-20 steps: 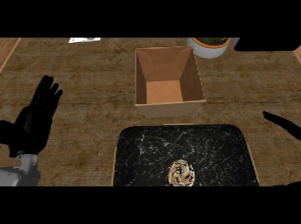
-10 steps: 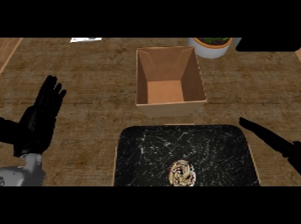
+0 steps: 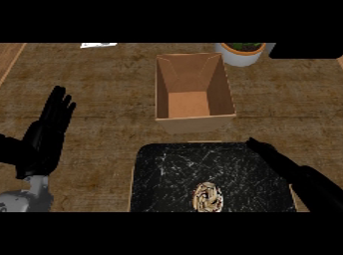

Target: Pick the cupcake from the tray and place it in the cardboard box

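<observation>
Cupcake [image 3: 208, 196] on tray [image 3: 167, 164] | left of our nearer right hand [image 3: 292, 169], fingers straight | left hand [image 3: 46, 137] resting, released

A brown wood-grain counter [image 3: 93, 79] is seen bearing an open cardboard box [image 3: 195, 94] at upper centre, a black speckled tray [image 3: 174, 174] below it, and a white plant pot [image 3: 242, 54] at the top.

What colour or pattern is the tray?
Black with pale marbled streaks, the tray as seen in the head view.

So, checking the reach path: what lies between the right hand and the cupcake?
Only bare tray, seen in the head view, between right hand and cupcake.
</observation>
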Robot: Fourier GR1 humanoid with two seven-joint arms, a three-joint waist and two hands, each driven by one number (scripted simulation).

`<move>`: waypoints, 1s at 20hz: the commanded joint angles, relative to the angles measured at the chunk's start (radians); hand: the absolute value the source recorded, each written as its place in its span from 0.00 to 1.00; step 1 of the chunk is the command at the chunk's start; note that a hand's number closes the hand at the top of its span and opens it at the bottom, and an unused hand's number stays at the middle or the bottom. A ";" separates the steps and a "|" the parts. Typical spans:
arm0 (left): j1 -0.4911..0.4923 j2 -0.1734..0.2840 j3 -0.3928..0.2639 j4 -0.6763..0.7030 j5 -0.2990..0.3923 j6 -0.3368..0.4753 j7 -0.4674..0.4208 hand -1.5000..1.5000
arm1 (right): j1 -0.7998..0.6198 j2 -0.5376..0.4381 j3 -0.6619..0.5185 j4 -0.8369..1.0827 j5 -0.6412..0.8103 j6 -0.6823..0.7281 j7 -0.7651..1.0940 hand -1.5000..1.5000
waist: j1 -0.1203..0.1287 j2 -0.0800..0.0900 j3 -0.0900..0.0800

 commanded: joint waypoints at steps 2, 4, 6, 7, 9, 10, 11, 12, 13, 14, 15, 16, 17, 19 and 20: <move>-0.009 -0.034 0.020 -0.013 -0.019 -0.017 0.018 0.50 | -0.051 0.100 0.016 0.069 0.023 0.049 0.043 0.00 | 0.000 0.001 0.000; 0.053 -0.004 0.038 -0.067 -0.015 -0.058 0.041 0.50 | -0.036 0.120 0.006 0.045 0.021 0.067 0.058 0.00 | 0.001 0.000 0.000; -0.025 -0.044 0.033 0.016 -0.029 -0.033 0.022 0.50 | -0.058 0.200 0.150 0.010 0.134 0.009 0.169 0.00 | -0.002 0.000 0.000; -0.001 -0.020 0.075 -0.002 -0.011 -0.076 0.013 0.50 | 0.010 0.153 0.054 0.080 0.123 0.053 0.021 0.00 | -0.002 0.000 0.001; -0.050 -0.052 0.039 0.029 -0.061 -0.037 0.030 0.50 | -0.063 0.244 0.125 0.134 0.188 0.009 0.067 0.00 | -0.001 0.001 0.000; 0.005 -0.063 0.052 -0.016 -0.058 -0.045 0.031 0.50 | 0.002 0.217 0.094 0.095 0.197 0.037 0.028 0.00 | -0.001 0.000 0.001; -0.014 -0.071 0.007 -0.038 -0.089 -0.008 0.073 0.50 | -0.032 0.252 0.145 0.191 0.284 -0.027 -0.033 0.00 | 0.000 0.000 0.001; 0.034 -0.020 0.086 -0.028 -0.029 -0.107 0.002 0.50 | -0.057 0.270 0.129 0.147 0.255 0.001 0.063 0.00 | 0.002 0.000 0.000; -0.020 -0.043 0.091 -0.002 -0.053 -0.078 0.042 0.50 | 0.014 0.223 0.075 0.088 0.226 0.043 0.011 0.00 | -0.003 0.000 0.001; 0.042 -0.070 0.055 -0.019 -0.075 -0.084 -0.003 0.50 | -0.005 0.257 0.099 0.150 0.266 0.021 -0.023 0.00 | -0.001 0.000 0.001; 0.026 -0.049 0.098 -0.022 -0.056 -0.099 0.029 0.50 | 0.004 0.253 0.085 0.147 0.265 0.039 -0.038 0.00 | -0.001 0.000 0.001; -0.080 -0.048 0.116 0.071 -0.052 -0.088 0.035 0.50 | 0.046 0.210 0.041 0.155 0.227 0.047 -0.083 0.00 | -0.005 0.001 0.001; -0.017 -0.069 0.082 -0.032 -0.080 -0.072 0.069 0.50 | 0.030 0.264 0.089 0.178 0.290 0.029 -0.075 0.00 | -0.002 0.000 0.001; -0.013 -0.039 0.126 -0.030 -0.046 -0.115 0.072 0.50 | 0.047 0.276 0.094 0.183 0.283 0.032 -0.083 0.00 | -0.001 0.000 0.001; -0.016 -0.056 0.111 -0.042 -0.066 -0.099 0.084 0.50 | 0.073 0.270 0.095 0.191 0.297 0.028 -0.127 0.00 | -0.002 0.000 0.001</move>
